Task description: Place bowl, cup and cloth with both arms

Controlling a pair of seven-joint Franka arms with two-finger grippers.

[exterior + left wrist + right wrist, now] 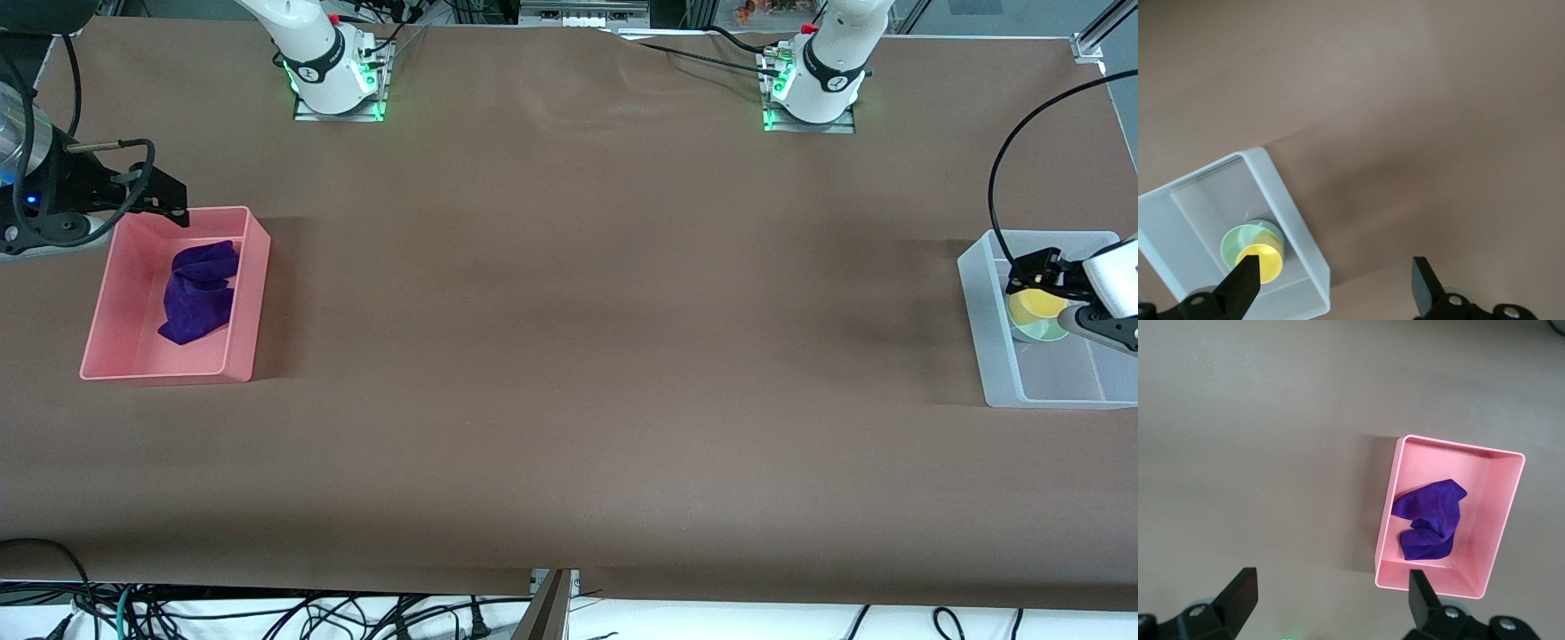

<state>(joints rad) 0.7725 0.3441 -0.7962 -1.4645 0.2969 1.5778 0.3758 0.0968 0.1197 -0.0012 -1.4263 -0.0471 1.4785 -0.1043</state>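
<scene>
The purple cloth (199,293) lies crumpled in a pink bin (247,293) at the right arm's end of the table. It also shows in the right wrist view (1431,520). My right gripper (169,203) hangs open and empty over that bin's rim (1386,527). The yellow cup (1036,307) stands inside the mint-green bowl (1042,333) in a translucent bin (987,329) at the left arm's end. My left gripper (1031,277) hangs open and empty over them. The left wrist view shows the cup (1263,261), the bowl (1237,240) and the bin wall (1291,220).
The brown table cover (569,356) stretches between the two bins. The arm bases (333,76) stand along the edge farthest from the front camera. Cables (267,618) hang below the nearest table edge. A black cable (1000,187) loops above the translucent bin.
</scene>
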